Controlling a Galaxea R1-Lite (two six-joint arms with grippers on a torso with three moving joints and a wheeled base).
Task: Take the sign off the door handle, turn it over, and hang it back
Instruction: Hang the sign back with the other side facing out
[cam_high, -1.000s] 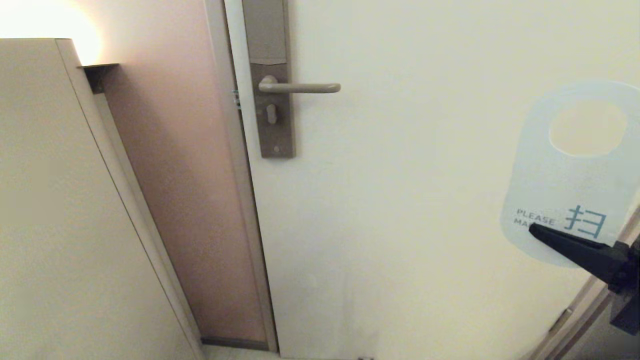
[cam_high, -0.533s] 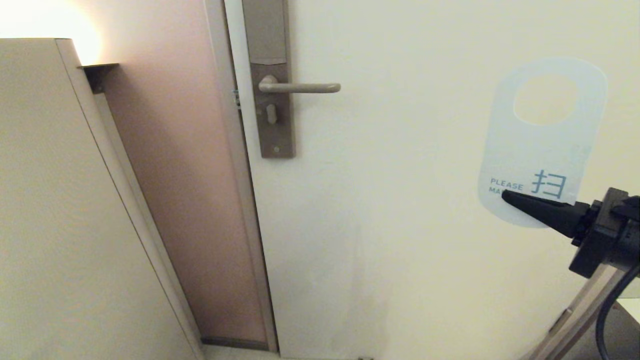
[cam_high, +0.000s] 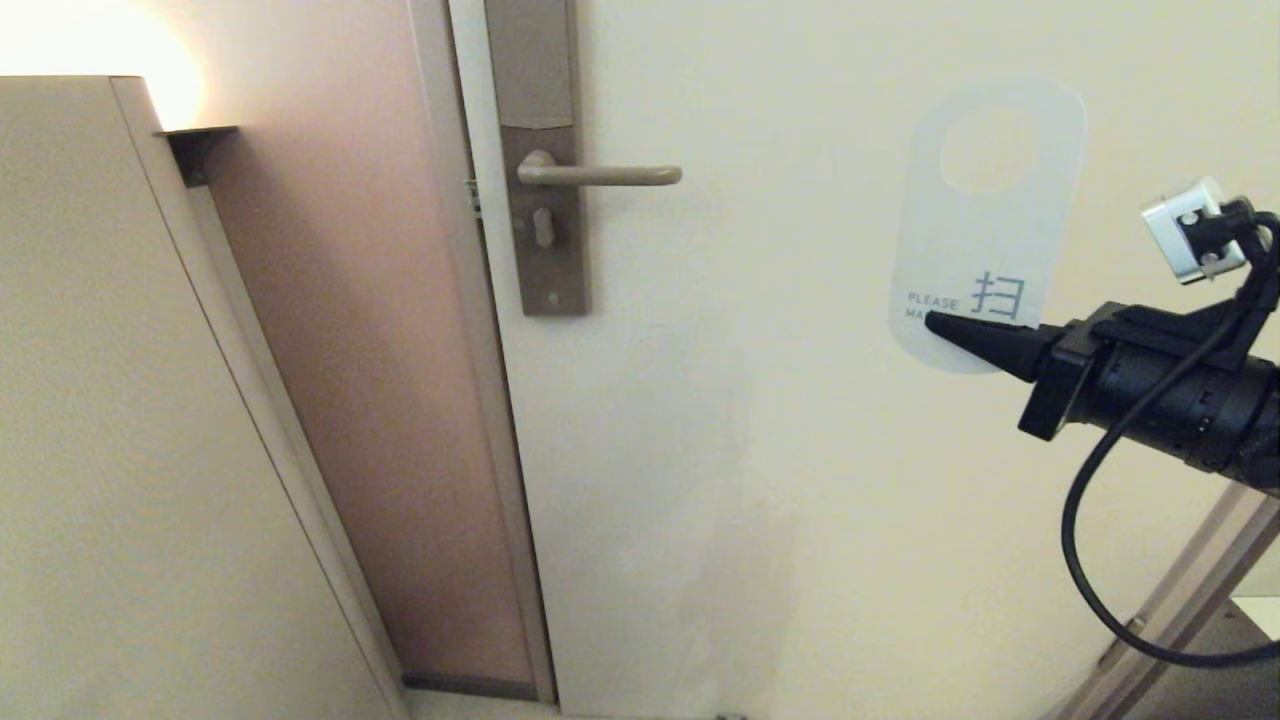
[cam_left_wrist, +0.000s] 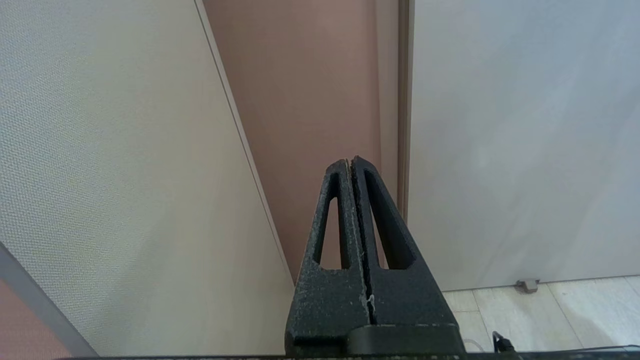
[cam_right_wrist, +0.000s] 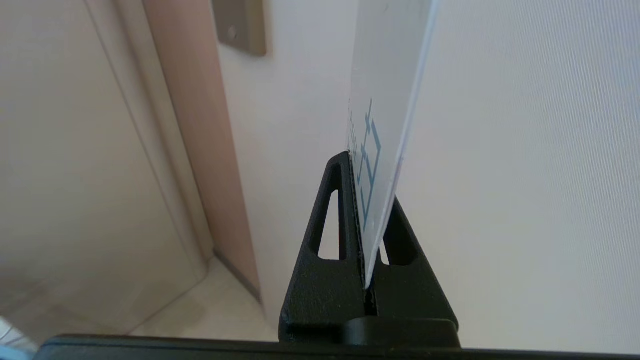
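While clamped in the right claw (cam_high: 935, 322), sign (cam_high: 985, 215) upright, white face reading "PLEASE", left claw (cam_left_wrist: 350, 162) closed, empty.

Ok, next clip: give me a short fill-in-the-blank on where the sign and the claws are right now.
1. The sign is pinched at its lower end by the ____ claw.
2. The face of the sign towards the head camera is ____ with blue text.
3. The door handle has ____ hanging on it.
4. The left claw is shut and holds ____.

Missing words: right; white; nothing; nothing

Right gripper (cam_high: 935, 322) pinches sign (cam_high: 985, 215) upright
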